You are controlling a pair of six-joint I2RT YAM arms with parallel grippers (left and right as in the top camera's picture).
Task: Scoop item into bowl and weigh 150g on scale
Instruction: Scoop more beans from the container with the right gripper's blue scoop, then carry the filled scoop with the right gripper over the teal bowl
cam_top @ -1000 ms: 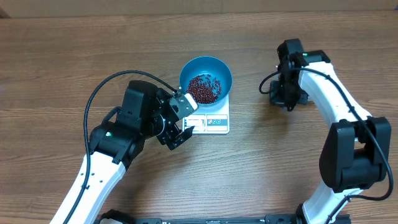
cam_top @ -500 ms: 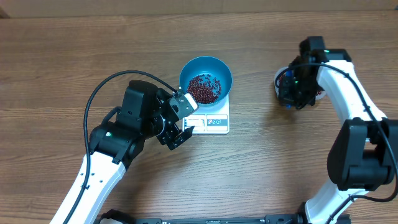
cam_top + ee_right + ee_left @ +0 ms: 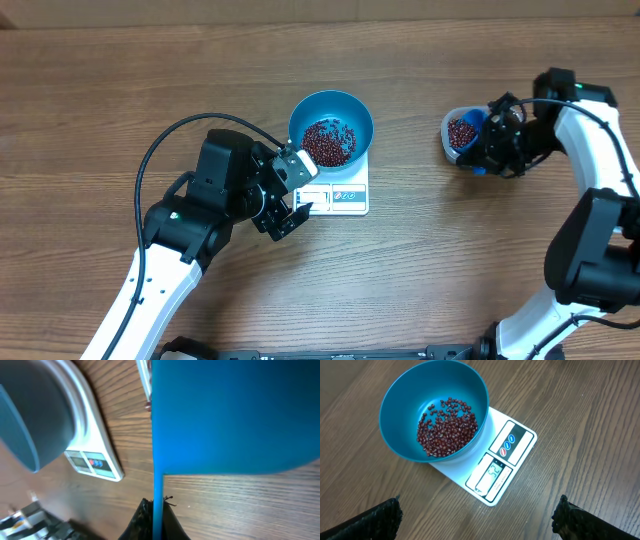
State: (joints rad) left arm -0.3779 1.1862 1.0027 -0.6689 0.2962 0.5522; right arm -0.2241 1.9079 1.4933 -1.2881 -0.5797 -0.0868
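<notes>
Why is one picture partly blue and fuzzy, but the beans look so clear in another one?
Right wrist view: the blue scoop sits very near the lens, so it fills the upper right of the frame and the bowl behind blurs; left wrist view: evenly lit and sharp, each of the beans distinct.

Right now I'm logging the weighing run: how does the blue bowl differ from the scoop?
Size: the bowl is clearly wider than the scoop. Support: the bowl sits on the scale; the scoop is gripped by the right end effector, off to the scale's side. Load: the bowl holds a bigger heap of beans than the scoop. Both are blue, round and carry red-brown beans.
</notes>
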